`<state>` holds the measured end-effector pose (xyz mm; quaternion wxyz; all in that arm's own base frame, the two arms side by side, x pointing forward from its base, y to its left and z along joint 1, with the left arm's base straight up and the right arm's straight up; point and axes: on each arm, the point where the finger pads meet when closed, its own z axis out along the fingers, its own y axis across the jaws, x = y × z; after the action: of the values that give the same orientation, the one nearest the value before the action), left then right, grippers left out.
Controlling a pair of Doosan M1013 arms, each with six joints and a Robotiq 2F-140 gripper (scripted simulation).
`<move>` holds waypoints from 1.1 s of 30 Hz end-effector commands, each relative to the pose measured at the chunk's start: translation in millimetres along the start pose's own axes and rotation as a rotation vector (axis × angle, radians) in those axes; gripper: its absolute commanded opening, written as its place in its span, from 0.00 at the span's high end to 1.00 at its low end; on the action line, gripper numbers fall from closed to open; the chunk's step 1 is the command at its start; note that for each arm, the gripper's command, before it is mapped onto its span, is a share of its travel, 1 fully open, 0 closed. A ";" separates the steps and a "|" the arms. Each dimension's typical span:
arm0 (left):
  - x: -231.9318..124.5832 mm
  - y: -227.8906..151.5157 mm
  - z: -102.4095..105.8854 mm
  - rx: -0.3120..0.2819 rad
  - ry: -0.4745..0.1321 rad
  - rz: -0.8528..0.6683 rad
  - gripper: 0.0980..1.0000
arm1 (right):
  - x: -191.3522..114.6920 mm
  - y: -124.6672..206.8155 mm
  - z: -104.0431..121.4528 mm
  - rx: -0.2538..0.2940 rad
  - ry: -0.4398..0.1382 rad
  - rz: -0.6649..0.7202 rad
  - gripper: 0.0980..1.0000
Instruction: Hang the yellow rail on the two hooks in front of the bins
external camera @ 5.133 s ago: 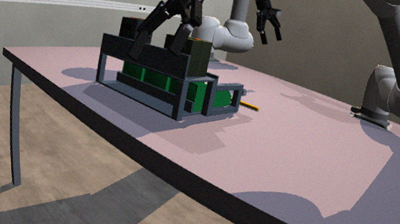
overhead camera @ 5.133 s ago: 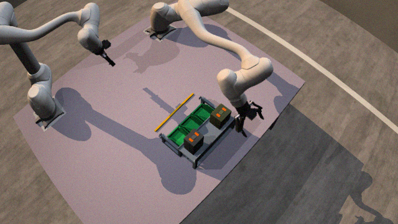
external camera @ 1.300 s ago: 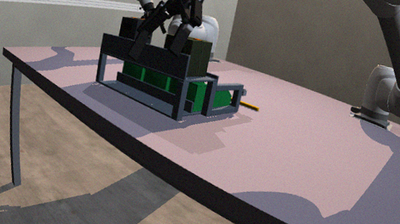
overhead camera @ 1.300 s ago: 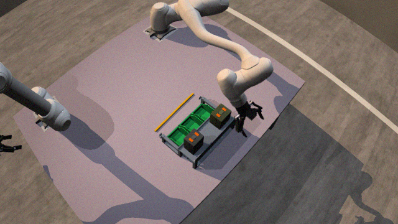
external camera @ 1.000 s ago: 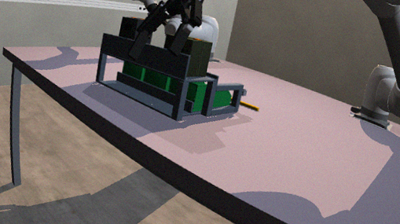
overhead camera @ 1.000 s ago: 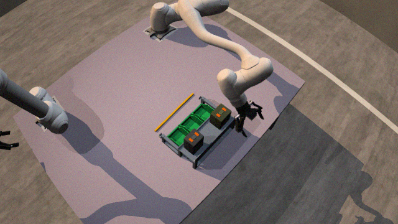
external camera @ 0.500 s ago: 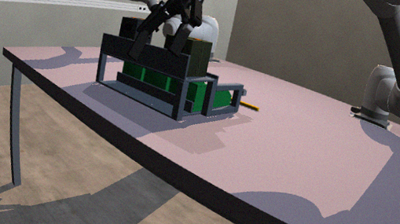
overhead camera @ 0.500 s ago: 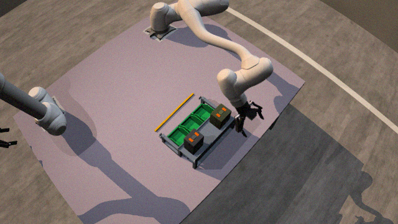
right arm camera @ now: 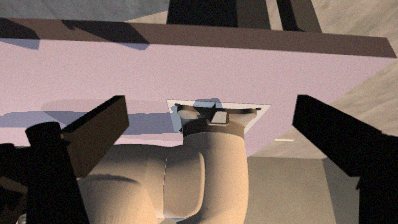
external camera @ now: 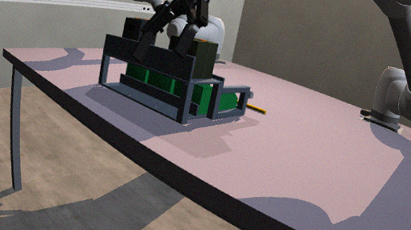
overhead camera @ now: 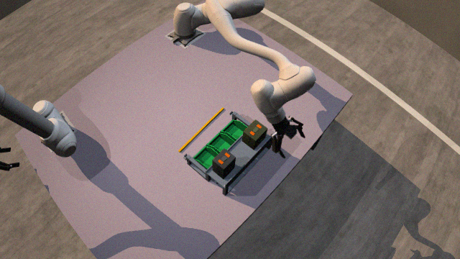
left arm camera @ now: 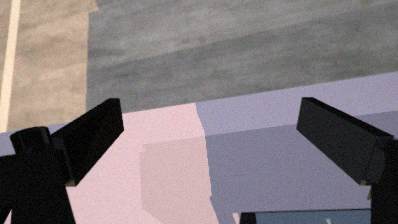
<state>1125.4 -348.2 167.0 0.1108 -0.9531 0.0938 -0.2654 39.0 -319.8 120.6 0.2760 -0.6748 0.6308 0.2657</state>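
The yellow rail (overhead camera: 201, 129) (external camera: 256, 109) lies on the table alongside the open front of the grey shelf (overhead camera: 241, 157) (external camera: 118, 46). Small hooks stick out at the shelf's front corners, one near hook and one far hook; their end plates are too small to make out. Green bins (overhead camera: 205, 158) (external camera: 202, 98) stand in a row on the shelf's lower level. My left gripper (overhead camera: 292, 146) (external camera: 159, 56) (left arm camera: 210, 114) is open and empty, above the shelf's back side. My right gripper (overhead camera: 14, 157) (right arm camera: 211, 110) is open and empty, beyond the table edge, far from the rail.
Two dark boxes with orange marks stand on the shelf's upper board: an olive box (overhead camera: 254, 134) (external camera: 205, 59) beside my left gripper and a black box (overhead camera: 223, 163) (external camera: 132, 28) at the other end. The table's edge (external camera: 125, 136) runs behind the shelf.
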 end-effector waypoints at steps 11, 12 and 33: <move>-69.5 -115.8 -67.9 -0.017 -0.161 -0.053 0.00 | 0.0 -0.1 -0.4 0.000 0.001 0.000 0.00; -77.4 -123.9 -74.2 -0.025 -0.193 -0.064 0.00 | 0.0 -0.1 -0.4 0.000 0.001 0.000 0.00; -277.7 -276.0 -230.8 -0.145 -0.449 -0.154 0.00 | 0.0 -0.1 -0.4 0.000 0.001 0.000 0.00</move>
<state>850.6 -81.1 283.8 0.0498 -0.9967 0.0173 -0.0617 38.9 -319.8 120.6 0.2760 -0.6748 0.6308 0.2657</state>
